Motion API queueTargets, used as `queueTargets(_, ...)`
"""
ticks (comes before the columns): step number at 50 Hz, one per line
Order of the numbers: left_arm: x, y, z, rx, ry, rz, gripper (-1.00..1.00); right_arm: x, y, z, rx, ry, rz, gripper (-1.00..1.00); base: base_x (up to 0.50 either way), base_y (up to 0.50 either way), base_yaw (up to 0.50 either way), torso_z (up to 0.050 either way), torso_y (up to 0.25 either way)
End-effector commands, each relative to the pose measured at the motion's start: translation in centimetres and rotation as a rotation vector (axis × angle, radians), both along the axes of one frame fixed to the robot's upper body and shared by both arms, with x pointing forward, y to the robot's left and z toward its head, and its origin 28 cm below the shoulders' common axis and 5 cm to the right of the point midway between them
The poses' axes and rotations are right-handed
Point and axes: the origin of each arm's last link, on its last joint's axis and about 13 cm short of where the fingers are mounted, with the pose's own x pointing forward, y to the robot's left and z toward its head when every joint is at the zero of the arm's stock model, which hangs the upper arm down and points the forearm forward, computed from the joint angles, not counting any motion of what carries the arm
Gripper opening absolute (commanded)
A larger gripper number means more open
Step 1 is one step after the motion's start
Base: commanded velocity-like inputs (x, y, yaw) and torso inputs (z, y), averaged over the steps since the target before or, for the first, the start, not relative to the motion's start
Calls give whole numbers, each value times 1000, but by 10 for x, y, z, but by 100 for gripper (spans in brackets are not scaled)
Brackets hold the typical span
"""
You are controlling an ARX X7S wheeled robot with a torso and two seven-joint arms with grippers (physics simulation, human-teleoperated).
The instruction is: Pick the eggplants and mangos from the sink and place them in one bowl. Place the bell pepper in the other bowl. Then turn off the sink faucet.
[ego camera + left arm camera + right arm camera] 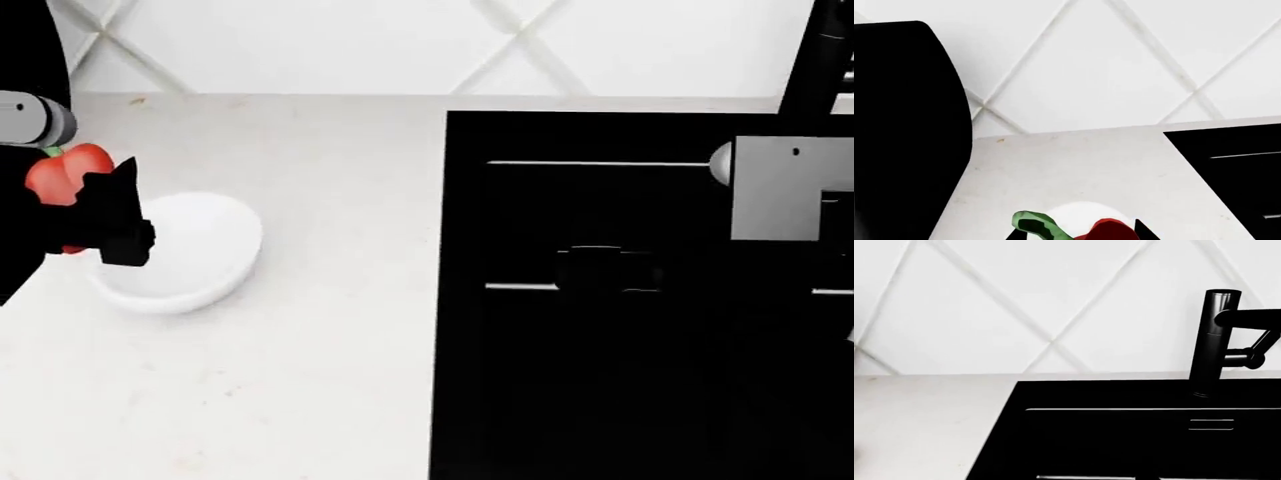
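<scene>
The left hand [114, 215] grips the red bell pepper [67, 172] just over the white bowl's [200, 262] nine o'clock rim, on the pale counter [307, 380]. At three o'clock lies the black sink [461, 300]. The right hand's opening cannot be told. The dark faucet [1214, 340] stands at the sink's back edge.

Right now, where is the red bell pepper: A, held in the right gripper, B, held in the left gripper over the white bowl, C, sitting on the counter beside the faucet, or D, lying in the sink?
B: the head view shows the bell pepper in the left gripper above the white bowl, and the left wrist view shows the pepper between the fingertips with the bowl beneath.
</scene>
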Motion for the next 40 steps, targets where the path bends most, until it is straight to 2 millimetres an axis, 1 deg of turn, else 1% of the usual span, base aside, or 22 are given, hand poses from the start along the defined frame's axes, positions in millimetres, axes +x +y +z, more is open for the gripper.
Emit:
queueTargets(1, 2, -7, 3, -31, -21, -27, -100, -1, -1, -1, 9, -8, -1, 100, 180, 0, 0, 0, 0)
queueTargets(15, 7, -10, 0, -31, -6, -38, -100, -1, -1, -3, 12, 9, -2, 100, 149, 0, 0, 0, 0)
queueTargets(23, 25, -22, -5, -29, 72, -84, -100, -1, -1, -6, 20, 19, -6, 100, 71, 0, 0, 0, 0)
queueTargets(26, 33, -22, -2, -33, 88, -92, -100, -1, -1, -6, 20, 19, -7, 100, 43, 0, 0, 0, 0)
queueTargets(28, 34, -24, -2, -21, 95, -108, -100, 0, -2, -6, 21, 20, -7, 100, 35, 0, 0, 0, 0)
queueTargets(32, 37, -28, -7, 0, 123, -126, -100, 1, -2, -9, 26, 24, -9, 100, 31, 0, 0, 0, 0)
queueTargets(40, 38, -27, -12, 11, 161, -113, -100, 0, -2, -9, 33, 20, -8, 100, 8, 0, 0, 0, 0)
